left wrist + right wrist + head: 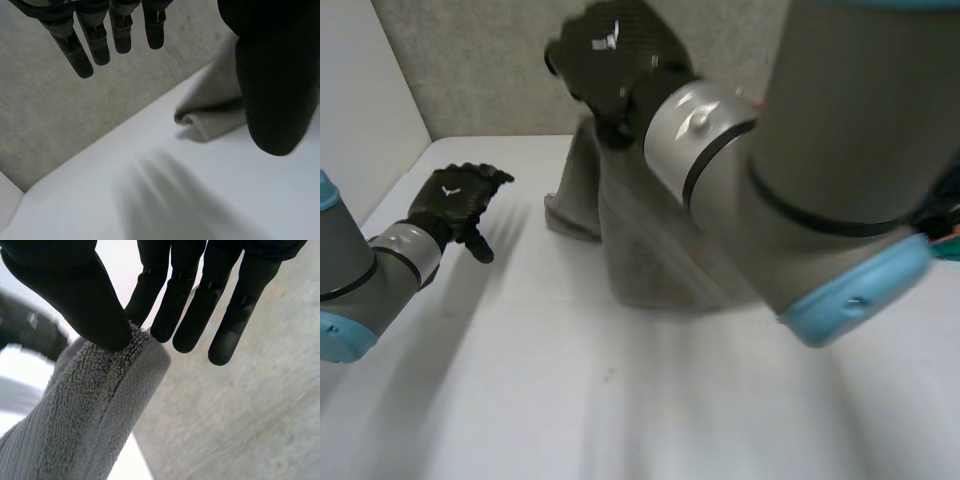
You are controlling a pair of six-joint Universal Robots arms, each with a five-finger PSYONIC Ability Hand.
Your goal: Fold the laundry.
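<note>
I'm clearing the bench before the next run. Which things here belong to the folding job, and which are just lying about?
Belongs to the job:
grey towel, pinched at its top by the right hand
left hand, open, off the towel
white table

Just lying about:
grey back wall
colourful thing at the table's right edge, too hidden to name

The desk [620, 400] is plain white and smooth, and it runs back to a wall panel [480, 70] of speckled grey-beige with a rough, felt-like surface. On the robot's left a smooth white side wall [360, 100] rises from the desk's edge and meets the grey panel in a corner. In the left wrist view the panel and the desk join along a straight seam. The light is soft and diffuse.
</note>
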